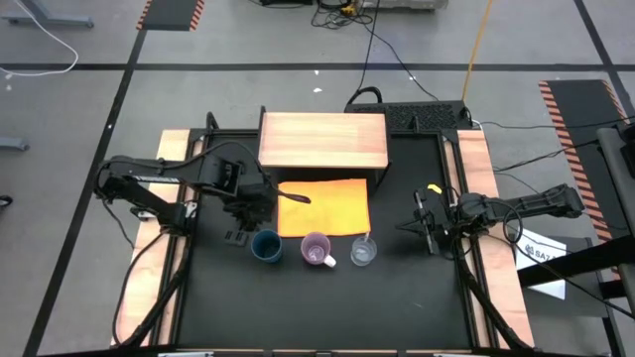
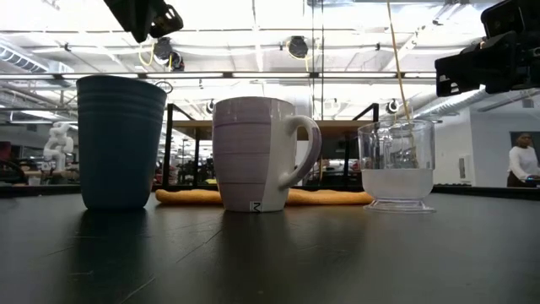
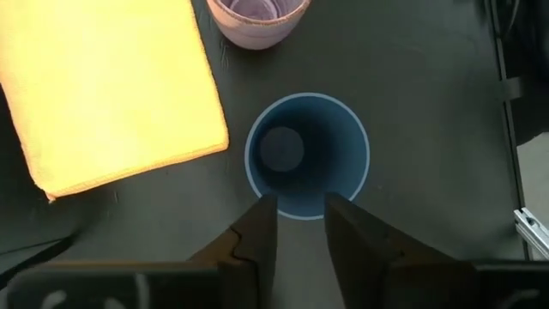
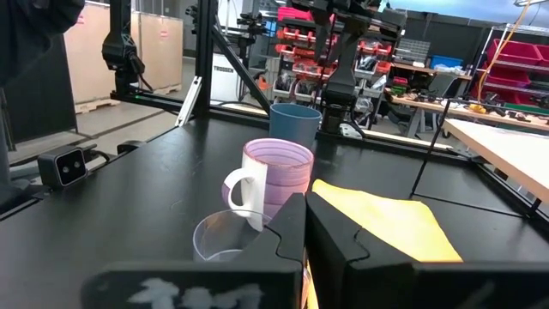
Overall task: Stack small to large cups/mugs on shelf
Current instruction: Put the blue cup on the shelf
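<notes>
My left gripper (image 3: 300,225) hovers directly above blue tumbler (image 3: 307,154), fingers slightly parted, nothing held; tumbler upright. Right gripper (image 4: 305,225) pressed together, farther off.

Lilac mug (image 1: 317,249): standing mid-row, blue tumbler (image 1: 265,245) and clear cup (image 1: 363,252) flanking it with narrow gaps. Orange cloth (image 1: 323,206) lying flat just behind it; wooden shelf (image 1: 322,140) rising beyond. Left gripper (image 3: 299,225) hanging over the tumbler's rim, blocking descent there. Black tabletop (image 1: 327,307) in front of the mug lying open.
</notes>
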`<move>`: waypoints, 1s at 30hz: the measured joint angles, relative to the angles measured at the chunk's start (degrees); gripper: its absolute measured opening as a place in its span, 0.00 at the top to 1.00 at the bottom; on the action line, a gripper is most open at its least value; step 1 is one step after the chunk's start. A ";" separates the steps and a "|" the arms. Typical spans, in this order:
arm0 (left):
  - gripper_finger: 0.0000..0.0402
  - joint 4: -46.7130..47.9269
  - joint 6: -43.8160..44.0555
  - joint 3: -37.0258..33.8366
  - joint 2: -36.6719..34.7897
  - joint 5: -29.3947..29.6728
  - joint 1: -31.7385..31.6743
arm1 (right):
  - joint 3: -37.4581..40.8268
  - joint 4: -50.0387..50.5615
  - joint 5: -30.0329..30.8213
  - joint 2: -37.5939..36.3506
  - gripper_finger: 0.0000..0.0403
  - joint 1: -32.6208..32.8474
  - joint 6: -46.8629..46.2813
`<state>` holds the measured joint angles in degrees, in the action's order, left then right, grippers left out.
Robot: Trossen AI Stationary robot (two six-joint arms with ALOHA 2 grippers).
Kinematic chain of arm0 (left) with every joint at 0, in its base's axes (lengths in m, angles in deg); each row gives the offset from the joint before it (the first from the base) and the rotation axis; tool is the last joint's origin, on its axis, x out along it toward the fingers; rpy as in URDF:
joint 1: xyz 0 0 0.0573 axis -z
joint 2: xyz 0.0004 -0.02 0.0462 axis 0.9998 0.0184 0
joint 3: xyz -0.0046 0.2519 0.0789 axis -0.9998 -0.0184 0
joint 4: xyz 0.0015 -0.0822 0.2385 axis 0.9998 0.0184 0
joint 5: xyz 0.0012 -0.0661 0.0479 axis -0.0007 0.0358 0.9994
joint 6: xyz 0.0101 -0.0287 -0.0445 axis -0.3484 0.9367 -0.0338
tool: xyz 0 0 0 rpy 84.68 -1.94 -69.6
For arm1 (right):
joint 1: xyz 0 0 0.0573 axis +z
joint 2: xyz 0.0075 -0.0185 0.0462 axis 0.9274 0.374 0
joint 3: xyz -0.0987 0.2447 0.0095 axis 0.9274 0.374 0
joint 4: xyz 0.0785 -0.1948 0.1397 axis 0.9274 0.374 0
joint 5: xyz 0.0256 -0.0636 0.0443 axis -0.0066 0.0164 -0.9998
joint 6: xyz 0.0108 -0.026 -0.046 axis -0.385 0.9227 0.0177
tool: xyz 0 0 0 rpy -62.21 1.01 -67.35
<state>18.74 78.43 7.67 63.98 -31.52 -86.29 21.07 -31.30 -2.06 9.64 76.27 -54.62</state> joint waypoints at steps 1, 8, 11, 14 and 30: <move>0.72 0.00 0.24 0.00 0.00 -0.02 0.00 | 0.00 0.00 0.00 0.00 1.00 0.00 -0.01; 0.58 -0.11 2.11 0.00 0.00 0.09 0.02 | 0.01 0.02 -0.01 0.00 1.00 0.00 -0.53; 0.52 -0.17 2.84 0.00 0.00 0.23 0.02 | 0.02 0.02 -0.01 0.00 1.00 0.00 -0.90; 0.45 -0.42 3.30 0.00 0.00 0.23 0.02 | 0.00 0.02 0.00 0.00 1.00 0.00 -0.87; 0.38 1.05 4.17 -0.09 6.85 0.28 1.73 | 0.00 0.27 0.00 -0.02 1.00 0.00 -0.81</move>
<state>19.79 82.60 7.59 70.83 -31.24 -84.56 21.07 -31.03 -2.06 9.62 76.27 -55.43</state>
